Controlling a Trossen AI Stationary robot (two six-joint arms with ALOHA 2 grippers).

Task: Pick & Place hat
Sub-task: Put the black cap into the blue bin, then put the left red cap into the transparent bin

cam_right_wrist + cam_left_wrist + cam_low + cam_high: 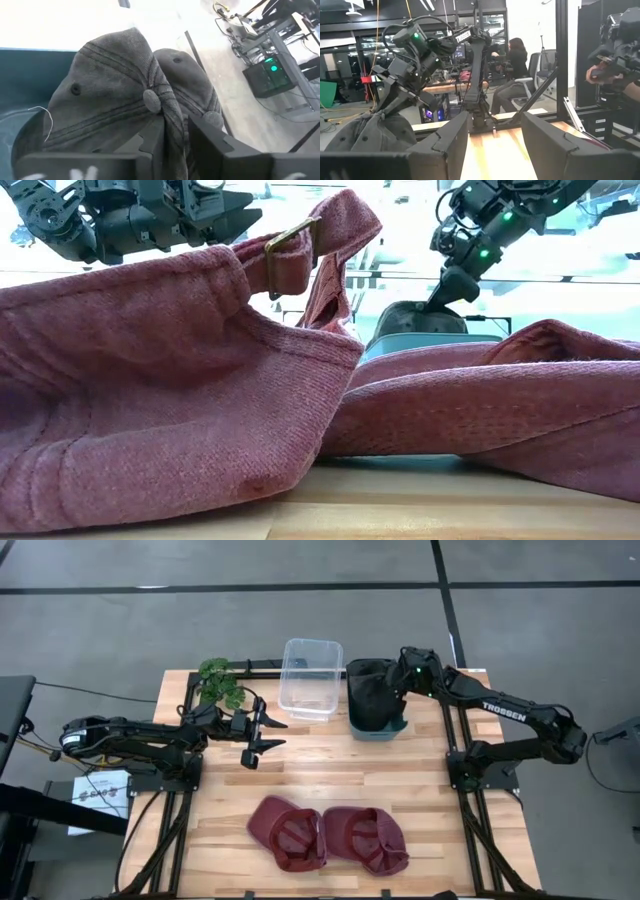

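Observation:
A dark grey cap [372, 695] sits in a teal bin [378, 731] at the table's far side; the right wrist view shows two grey crowns [110, 95], each with a top button. My right gripper [175, 142] is over the bin, shut on grey cloth. Two maroon caps [288, 832] [368, 837] lie side by side on the table near its near edge, filling the low view [170, 400]. My left gripper [262, 736] hovers open left of centre, touching nothing. My right gripper pinches a raised fold of the grey cap's crown [173, 122], just beside its top button, between its two fingers [152, 142]. The fingers come slanting down from above [455, 285]. The cap rests in the teal bin, its cloth bunched up toward the fingers.
A clear plastic tub [310, 675] stands left of the teal bin, and a green plant sprig [220, 683] lies further left at the far edge. Bare wood lies between the bin and the maroon caps. A seated person [512, 65] shows in the room beyond.

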